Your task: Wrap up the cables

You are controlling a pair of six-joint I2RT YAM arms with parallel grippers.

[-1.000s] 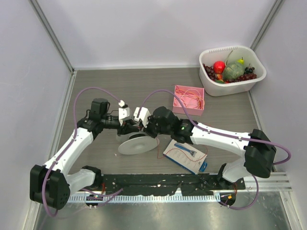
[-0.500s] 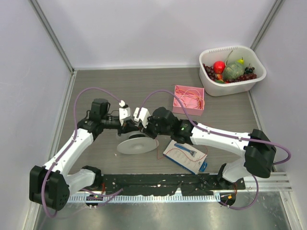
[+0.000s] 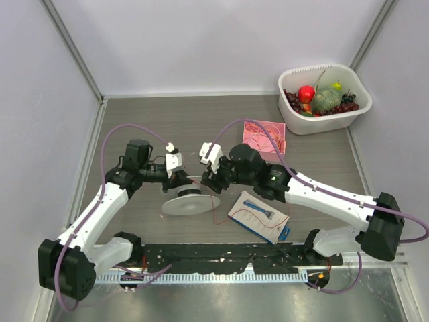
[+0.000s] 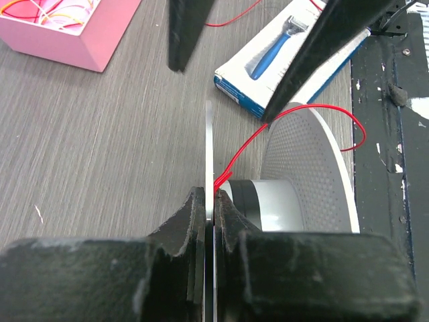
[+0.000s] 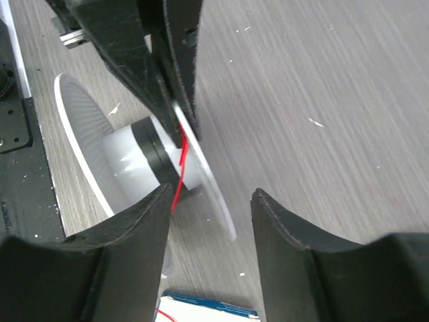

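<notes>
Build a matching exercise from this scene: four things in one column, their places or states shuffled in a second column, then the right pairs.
Column one
1. left gripper
2. right gripper
3. razor pack
4. white tub

Column two
A. far right corner, holding fruit
B. shut on a flange of the spool
C. open, just off the spool
D. lying flat, right of the spool

Pairs: 1-B, 2-C, 3-D, 4-A
</notes>
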